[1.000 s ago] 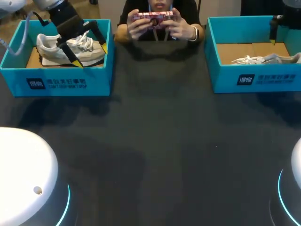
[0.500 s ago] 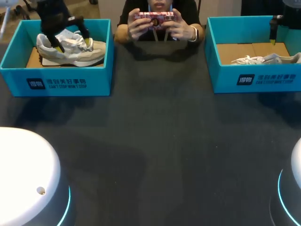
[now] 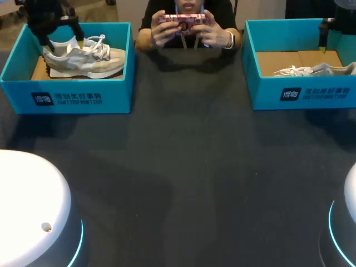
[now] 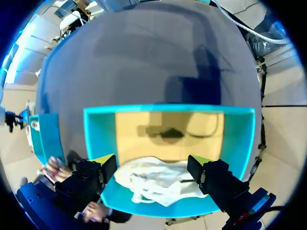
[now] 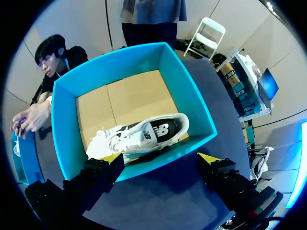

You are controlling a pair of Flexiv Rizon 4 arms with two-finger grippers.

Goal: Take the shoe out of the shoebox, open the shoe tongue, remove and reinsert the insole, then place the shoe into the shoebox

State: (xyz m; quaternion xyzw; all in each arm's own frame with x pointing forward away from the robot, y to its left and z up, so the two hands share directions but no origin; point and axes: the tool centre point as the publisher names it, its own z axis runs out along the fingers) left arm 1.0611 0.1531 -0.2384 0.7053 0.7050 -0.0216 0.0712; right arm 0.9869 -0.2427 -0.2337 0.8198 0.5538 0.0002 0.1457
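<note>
Head view shows the grey-and-cream sneaker (image 3: 83, 58) sitting sole down inside the left shoebox (image 3: 67, 94). Its heel is toward the outer wall, its toe points toward the middle of the counter (image 3: 189, 167), and the laces (image 3: 99, 47) are bunched on top. My left claw (image 3: 65, 40) hangs over the heel end, spread wide and holding nothing. In the left wrist view the sneaker lies under it, between the two open fingers, on the cardboard floor (image 4: 144, 129) close to one wall of the box.

I judge the step in hand to be the first one, lifting the shoe out. To do it well I should come straight down with one finger on each side of the firm heel collar, not on the loose laces, which would slip or tangle. The wall beside the shoe leaves little room, so the finger on that side needs care. Once I have it, I should lift straight up until the sole clears the rim, or the light box may be dragged along.

Well apart, the white sneaker (image 5: 139, 134) sits sole down in the right shoebox (image 5: 64, 124), ahead of my right claw (image 5: 160, 158), which is also wide and empty.
</note>
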